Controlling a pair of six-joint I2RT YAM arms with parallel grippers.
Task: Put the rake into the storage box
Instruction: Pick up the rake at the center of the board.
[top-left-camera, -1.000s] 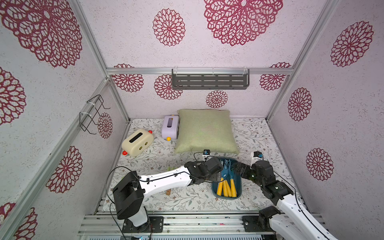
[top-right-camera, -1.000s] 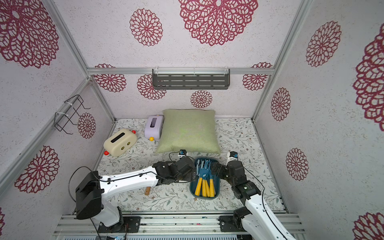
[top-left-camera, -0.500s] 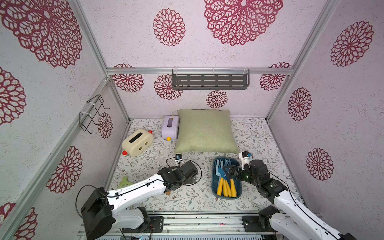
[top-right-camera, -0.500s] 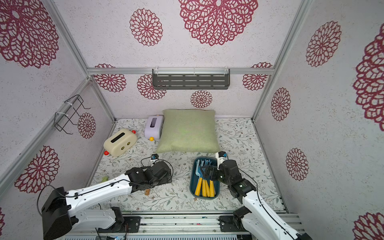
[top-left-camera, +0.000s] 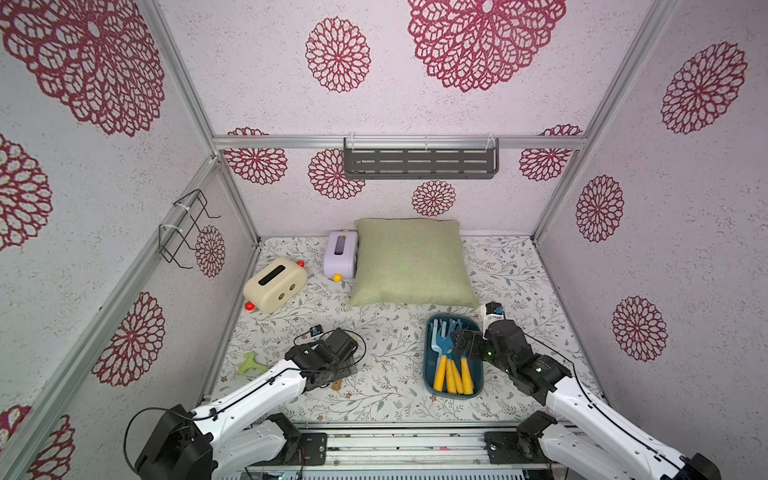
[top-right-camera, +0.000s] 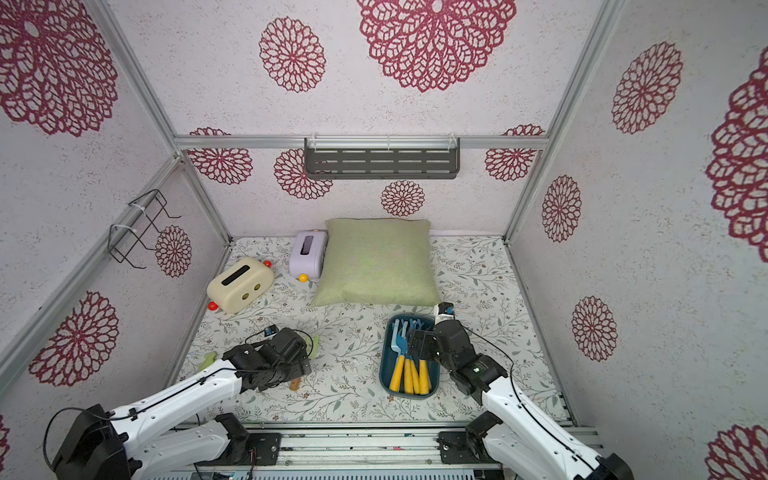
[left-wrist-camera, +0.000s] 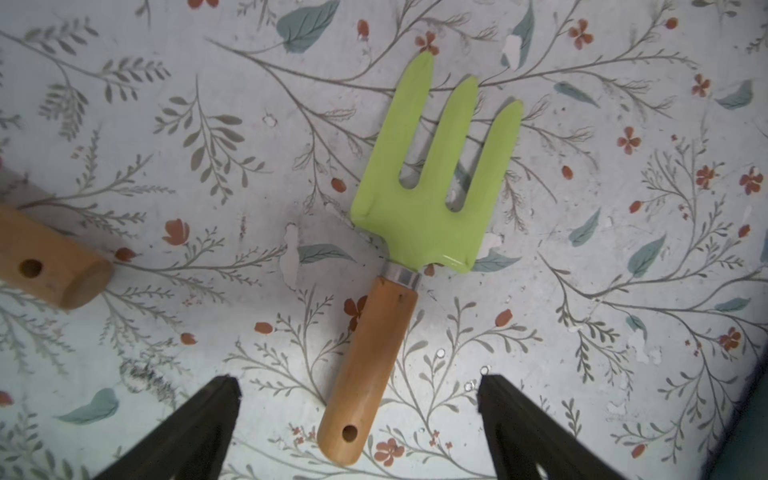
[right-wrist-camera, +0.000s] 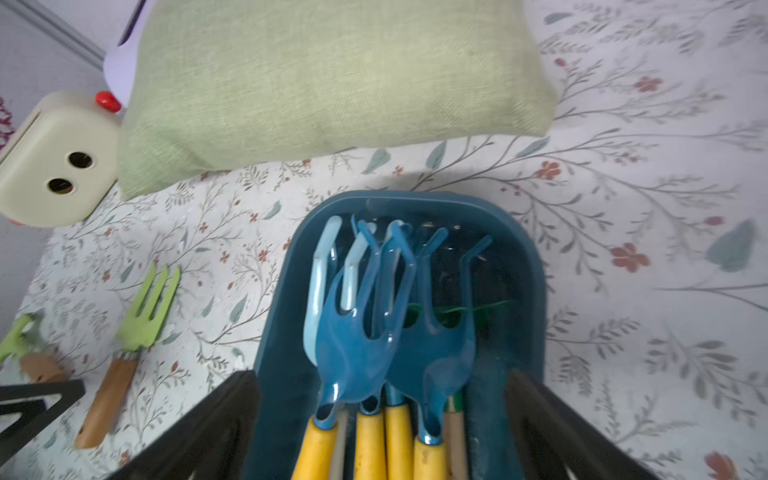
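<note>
A green rake (left-wrist-camera: 432, 199) with three flat prongs and a wooden handle lies on the floral mat. My left gripper (left-wrist-camera: 359, 388) hangs open over it, one jaw on each side of the handle's end, neither touching it. In both top views the handle's end (top-left-camera: 336, 384) (top-right-camera: 294, 383) shows from under this gripper (top-left-camera: 334, 365), in the right one also part of the prongs. The teal storage box (top-left-camera: 432, 374) (right-wrist-camera: 282, 332) holds several blue-headed, yellow-handled tools (right-wrist-camera: 370, 332). My right gripper (right-wrist-camera: 384, 415) (top-left-camera: 467, 343) stands open above the box's far half, with nothing in it.
A second green tool (top-left-camera: 249, 363) (right-wrist-camera: 16, 336) lies left of the rake; its wooden handle (left-wrist-camera: 45, 266) ends close by. A green pillow (top-left-camera: 411, 262), a cream box (top-left-camera: 274, 284) and a lilac box (top-left-camera: 341, 253) sit further back. A grey shelf (top-left-camera: 419, 160) hangs on the back wall.
My left arm has swung from the box leftward and now hangs over the green rake. My right gripper has stayed over the box.
</note>
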